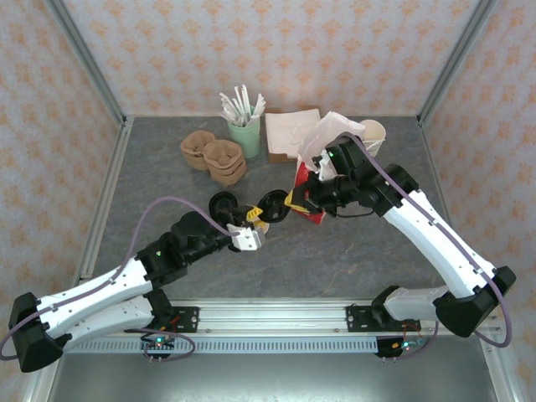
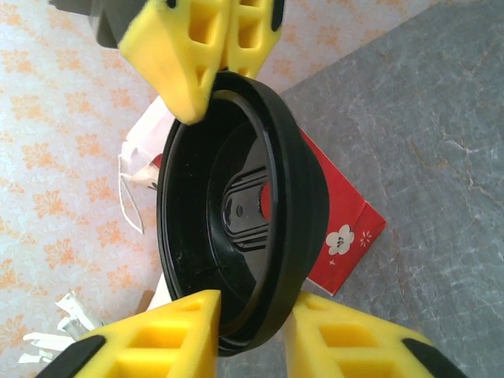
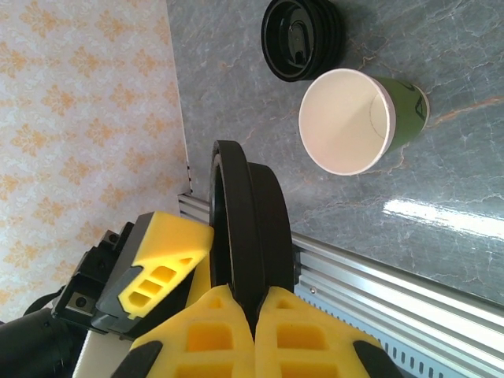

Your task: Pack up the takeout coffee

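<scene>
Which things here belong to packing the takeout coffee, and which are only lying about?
Job: green-sided paper cup, black lid in the right pincer, red-and-white bag.
Lying about: stacked black lids, pulp cup trays, mint cup of wrapped sticks, cream cup.

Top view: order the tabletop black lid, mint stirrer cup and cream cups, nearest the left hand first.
1. Tabletop black lid, just left of the left hand.
2. Mint stirrer cup, back centre.
3. Cream cups, back right.
</scene>
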Action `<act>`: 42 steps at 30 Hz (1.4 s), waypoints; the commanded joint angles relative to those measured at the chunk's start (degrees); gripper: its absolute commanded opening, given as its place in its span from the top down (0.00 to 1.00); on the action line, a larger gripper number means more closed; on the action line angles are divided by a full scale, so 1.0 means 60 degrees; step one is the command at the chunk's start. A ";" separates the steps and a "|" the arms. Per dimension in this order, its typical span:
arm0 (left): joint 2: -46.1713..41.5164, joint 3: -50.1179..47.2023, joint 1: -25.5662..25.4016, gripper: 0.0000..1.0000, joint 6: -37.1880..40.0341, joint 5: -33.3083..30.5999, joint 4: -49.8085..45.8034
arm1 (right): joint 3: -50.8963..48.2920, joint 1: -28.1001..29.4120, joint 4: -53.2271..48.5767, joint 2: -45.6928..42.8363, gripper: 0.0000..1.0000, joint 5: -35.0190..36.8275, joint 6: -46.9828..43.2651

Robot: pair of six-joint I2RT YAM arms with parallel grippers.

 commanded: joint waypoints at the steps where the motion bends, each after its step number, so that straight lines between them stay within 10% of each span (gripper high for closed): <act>1: -0.0014 0.0490 -0.0066 0.79 -0.0003 0.0237 0.0130 | -0.0168 0.0022 0.0010 0.0088 1.00 -0.0448 0.0658; 17: -0.0340 0.1266 0.0606 0.90 -0.5181 0.0259 -0.1845 | 0.0253 0.0014 0.0062 -0.0944 0.46 0.2848 -0.0442; 27: -0.0265 0.1873 0.2878 0.88 -1.0324 0.3026 -0.4136 | -0.2134 0.0211 0.2716 -0.2100 0.51 0.2349 -0.0159; 42: 0.0236 0.0557 0.5251 0.86 -1.4572 0.6982 -0.4036 | -0.4932 0.2139 0.5354 -0.1486 0.54 0.3835 0.1688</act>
